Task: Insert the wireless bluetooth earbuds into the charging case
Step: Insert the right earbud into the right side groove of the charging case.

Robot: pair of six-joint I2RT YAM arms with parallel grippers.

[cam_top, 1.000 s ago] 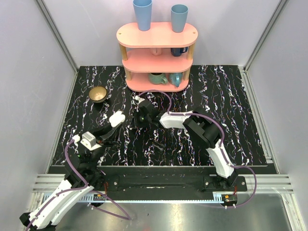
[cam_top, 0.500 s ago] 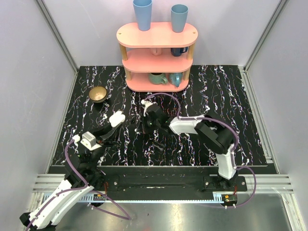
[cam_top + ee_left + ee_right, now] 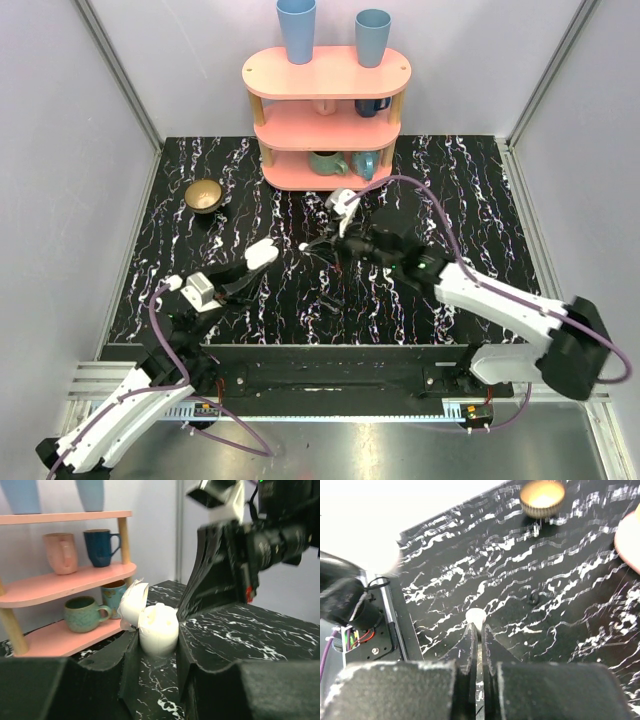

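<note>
While clamping open charging case [image 3: 158, 627] in left gripper [image 3: 157, 647], centre-left of overhead frame, pinching earbud [image 3: 476, 616] in shut right gripper [image 3: 476, 630] close right of case. Needs short leftward carry, then down into upturned mouth.

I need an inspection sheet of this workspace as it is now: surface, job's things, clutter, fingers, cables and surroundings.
Surface: black table with white veins.
Job's things: case, lid open, held by the left fingers; one earbud pinched by the right fingers; second earbud not seen.
Clutter: bowl on the table; pink shelf with two blue cups on top and mugs on the lower levels.
Grippers: left fingers shut on the case; right fingers shut on the earbud, close beside the case.
Cables: purple cables loop along both arms.
Surroundings: plain walls with metal frame rails.
</note>
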